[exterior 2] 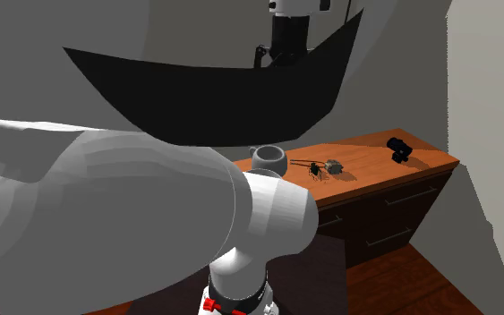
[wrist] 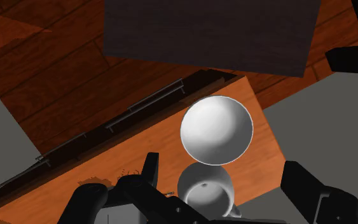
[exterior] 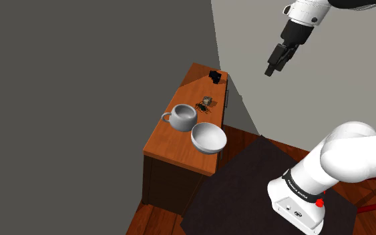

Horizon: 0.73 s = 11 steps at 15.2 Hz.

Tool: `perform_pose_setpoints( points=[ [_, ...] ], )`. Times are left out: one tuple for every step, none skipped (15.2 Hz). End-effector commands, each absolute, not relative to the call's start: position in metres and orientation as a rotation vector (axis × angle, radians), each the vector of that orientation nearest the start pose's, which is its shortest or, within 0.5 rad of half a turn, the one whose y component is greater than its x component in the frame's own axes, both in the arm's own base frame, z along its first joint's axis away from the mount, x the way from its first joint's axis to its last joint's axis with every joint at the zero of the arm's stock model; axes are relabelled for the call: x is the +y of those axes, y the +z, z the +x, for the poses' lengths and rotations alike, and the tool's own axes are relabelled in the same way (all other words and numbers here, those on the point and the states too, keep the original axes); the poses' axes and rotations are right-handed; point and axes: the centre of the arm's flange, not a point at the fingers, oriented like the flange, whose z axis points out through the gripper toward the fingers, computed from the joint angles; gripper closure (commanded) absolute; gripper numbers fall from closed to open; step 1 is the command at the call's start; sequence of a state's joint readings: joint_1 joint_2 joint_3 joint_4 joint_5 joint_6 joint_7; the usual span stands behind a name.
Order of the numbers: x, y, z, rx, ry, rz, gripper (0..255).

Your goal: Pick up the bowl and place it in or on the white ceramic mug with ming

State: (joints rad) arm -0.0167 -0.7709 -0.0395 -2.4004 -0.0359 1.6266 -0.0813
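Brown wooden desk (exterior: 171, 145) with drawer handles along its front. High above it I see the black end effector (exterior: 272, 67), its two fingers spread apart, gripping nothing. On the desk sits the bowl (exterior: 209, 137): plain greyish white, round, smooth, upright and empty, near the desk edge closest to the stand. Just beside it stands a pale grey mug (exterior: 182, 117), handle toward the shoulder view's left. Farther back lie a small spidery object (exterior: 206, 103) and a small black one (exterior: 216, 76).
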Motion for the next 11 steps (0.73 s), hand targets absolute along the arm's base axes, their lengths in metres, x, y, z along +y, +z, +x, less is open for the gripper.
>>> perform_pose_setpoints(
  points=[
    [-0.024,0.569,0.314,-0.06,0.006,-3.149,0],
    [-0.026,0.557,0.317,-0.059,0.004,-3.145,0],
    [-0.028,0.544,0.32,-0.058,0.002,-3.141,0],
    [-0.03,0.531,0.322,-0.057,0.0,-3.137,0],
    [-0.031,0.518,0.325,-0.056,-0.002,-3.133,0],
    [-0.033,0.505,0.328,-0.055,-0.004,-3.129,0],
    [-0.035,0.493,0.331,-0.054,-0.006,-3.125,0],
    [-0.036,0.48,0.334,-0.053,-0.008,-3.121,0],
    [-0.038,0.467,0.336,-0.052,-0.01,-3.117,0],
    [-0.039,0.454,0.339,-0.05,-0.012,-3.113,0],
    [-0.041,0.441,0.342,-0.049,-0.014,-3.109,0]
  ],
)
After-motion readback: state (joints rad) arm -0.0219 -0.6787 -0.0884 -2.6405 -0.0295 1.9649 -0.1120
